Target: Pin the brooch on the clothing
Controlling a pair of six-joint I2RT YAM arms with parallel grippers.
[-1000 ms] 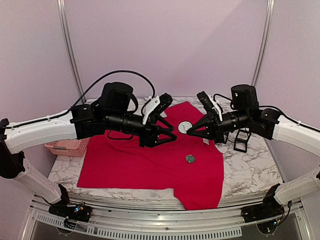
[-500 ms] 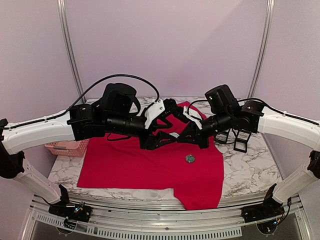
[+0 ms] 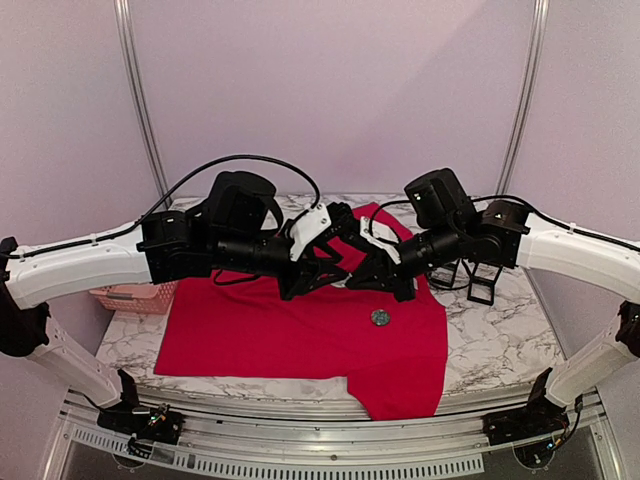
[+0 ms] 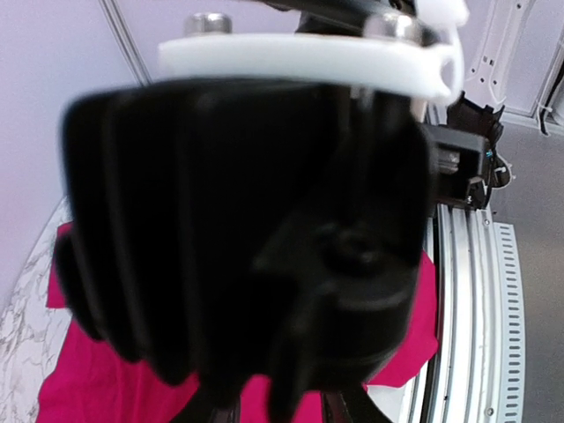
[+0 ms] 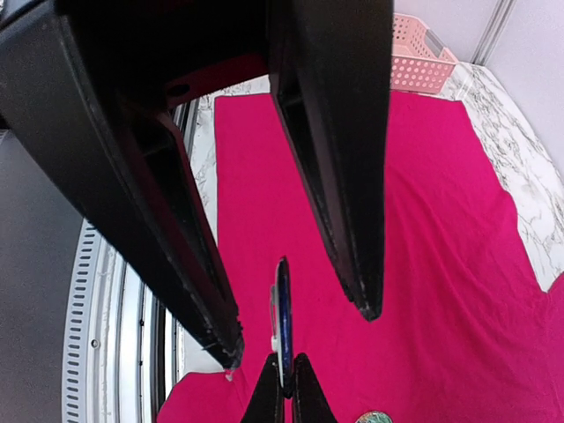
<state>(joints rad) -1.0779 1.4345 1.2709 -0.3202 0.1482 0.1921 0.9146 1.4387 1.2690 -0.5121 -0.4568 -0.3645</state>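
Brooch [image 5: 282, 317] is in the air over the middle of the shirt [image 3: 260, 330], held edge-on by the right gripper [image 5: 284, 366], which is pressed together on its lower rim. Left gripper [image 5: 300, 335] is spread, one finger each side of the brooch, with a gap on both sides in the right wrist view; no contact that I can see. It reads as a thin stiff disc, light with a smooth rim, so likely slippery. Better hold is flat across both faces; pin side is hidden, so keep clear of it. Shirt is soft and limp, lying flat on the tabletop [image 3: 490, 330]. It will probably bunch rather than resist a pin push, so lift a pinch of fabric. One small round thing [image 3: 380, 317] sits on the shirt toward 4 o'clock from centre, below the grippers. Room: open red fabric from 7 to 9 o'clock. Pink basket [image 3: 135, 295] is off the 9 o'clock edge, black stand [image 3: 482, 282] at 3 o'clock. Shirt sleeve hangs over the tabletop edge around 5 o'clock. Grippers are nose to nose, so there's little slack between them.
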